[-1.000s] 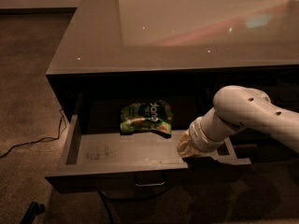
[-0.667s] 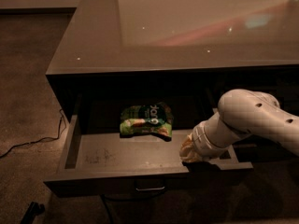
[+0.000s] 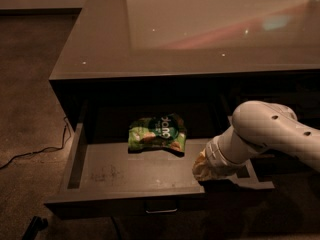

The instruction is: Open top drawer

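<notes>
The top drawer [image 3: 120,173] stands pulled well out of the dark cabinet, its scuffed grey floor showing. Its flat front panel [image 3: 100,207] faces me, with the small pull handle [image 3: 161,210] at the lower centre. My gripper [image 3: 206,166] is at the drawer's right front corner, at the end of the white arm [image 3: 265,134] that reaches in from the right. The wrist hides how the gripper meets the drawer.
A crumpled green snack bag [image 3: 157,133] lies at the back middle of the drawer. The glossy cabinet top [image 3: 200,29] overhangs behind. A cable [image 3: 35,151] runs over the carpet at left, and a black object [image 3: 34,227] sits at bottom left.
The drawer has slid a little further out toward me. The arm and gripper have moved with it, toward the front and slightly right.
</notes>
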Tool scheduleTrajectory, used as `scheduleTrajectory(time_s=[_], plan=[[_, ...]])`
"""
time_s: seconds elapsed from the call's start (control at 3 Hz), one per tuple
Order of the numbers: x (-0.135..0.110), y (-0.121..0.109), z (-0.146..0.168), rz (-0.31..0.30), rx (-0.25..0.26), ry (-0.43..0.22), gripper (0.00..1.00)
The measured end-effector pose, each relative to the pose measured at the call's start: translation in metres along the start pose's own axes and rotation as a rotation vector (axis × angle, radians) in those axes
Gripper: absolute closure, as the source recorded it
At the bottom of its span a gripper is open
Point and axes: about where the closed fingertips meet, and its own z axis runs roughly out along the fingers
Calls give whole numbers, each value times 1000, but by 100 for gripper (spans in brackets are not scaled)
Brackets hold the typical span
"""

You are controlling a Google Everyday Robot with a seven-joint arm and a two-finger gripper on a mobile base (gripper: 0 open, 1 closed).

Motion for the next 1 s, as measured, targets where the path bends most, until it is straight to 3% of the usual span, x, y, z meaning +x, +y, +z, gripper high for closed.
scheduleTrajectory(time_s=[0.33,1.0], plan=[[2,4,7,-8,-28,9,100],[2,5,7,-9,-29,9,59]])
